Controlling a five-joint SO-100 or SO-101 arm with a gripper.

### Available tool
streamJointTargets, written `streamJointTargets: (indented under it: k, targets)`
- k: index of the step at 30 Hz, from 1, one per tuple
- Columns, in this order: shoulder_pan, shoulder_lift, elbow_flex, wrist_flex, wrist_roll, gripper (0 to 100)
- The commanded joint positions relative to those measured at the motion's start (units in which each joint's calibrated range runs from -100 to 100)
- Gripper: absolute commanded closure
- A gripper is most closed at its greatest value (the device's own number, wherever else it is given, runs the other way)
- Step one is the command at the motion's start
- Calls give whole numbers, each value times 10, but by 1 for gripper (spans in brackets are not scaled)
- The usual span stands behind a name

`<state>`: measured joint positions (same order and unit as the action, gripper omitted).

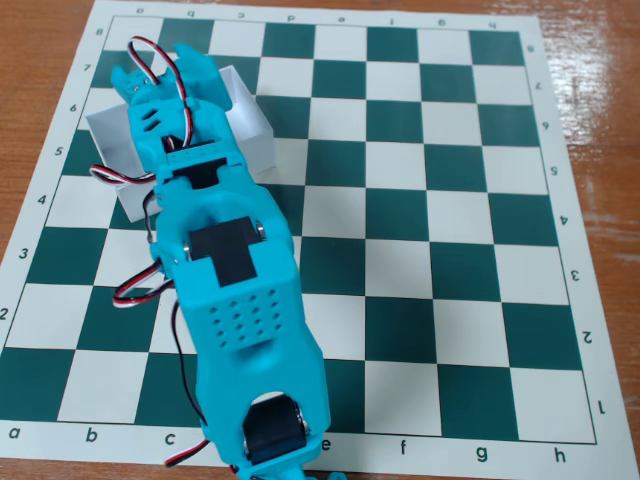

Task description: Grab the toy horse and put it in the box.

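Box: white rectangular open-top cardboard box (255,135), overhung by the turquoise printed arm (235,300).
Horse: not seen; presumably light, slippery; body-pinch advised.
Claw (160,70): partly open.

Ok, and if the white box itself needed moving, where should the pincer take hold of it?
Probably the thin upright wall at the right end of the box, pinched over its top rim from above. The box is open-topped, so one finger can go inside and one outside. That end also shows clear of the arm, which covers the middle.
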<state>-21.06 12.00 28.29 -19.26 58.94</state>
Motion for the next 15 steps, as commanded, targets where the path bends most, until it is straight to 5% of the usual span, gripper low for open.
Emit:
streamJointTargets:
  k: [1, 15]
  targets:
    - [3, -98, 39, 9, -8, 73]
    - [127, -524, 378, 203, -37, 74]
